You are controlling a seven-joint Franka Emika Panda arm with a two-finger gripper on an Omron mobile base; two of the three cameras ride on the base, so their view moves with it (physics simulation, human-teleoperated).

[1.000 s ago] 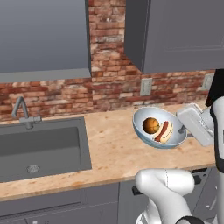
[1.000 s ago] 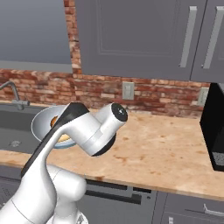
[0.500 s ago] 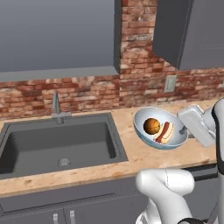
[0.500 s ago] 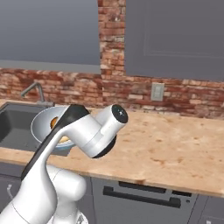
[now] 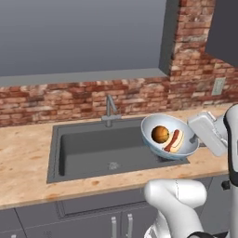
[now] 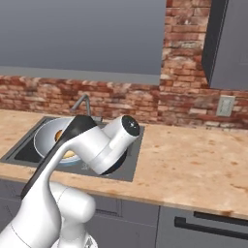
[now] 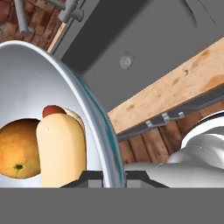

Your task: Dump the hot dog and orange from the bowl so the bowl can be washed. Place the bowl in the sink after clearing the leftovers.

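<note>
Here, nearest the hand camera: the fingers [image 7: 114,178], drawn narrow and pinched on the rim of the bowl [image 7: 39,87], which stands between the two dark tips with its wall running up and away from them.

Bowl: round, shallow, pale blue-white, glossy inside; carried clear of the bench [image 5: 23,153] and tilted, its open face turned toward the left base camera, over the right end of the sink [image 5: 88,153]. In the right base view its rim [image 6: 44,131] shows past the arm, above the basin.

Hot dog [image 7: 61,148]: red-brown sausage in a pale tan bun, smooth and rounded, lying in the bowl next to the gripped rim. Its long axis runs roughly alongside the held rim; in the left base view [image 5: 173,140] it slants, upper end toward the hand.

Orange [image 7: 19,148]: round ball, dimpled skin, small dark stem mark; touching the hot dog on the side away from the rim.

Sink: rectangular dark grey basin, matte, round metal drain [image 5: 112,165], sunk in the speckled wood-toned bench.

Faucet [image 5: 110,110]: slim, grey, angular, behind the basin.

Wall [image 5: 83,97]: red brick.
</note>
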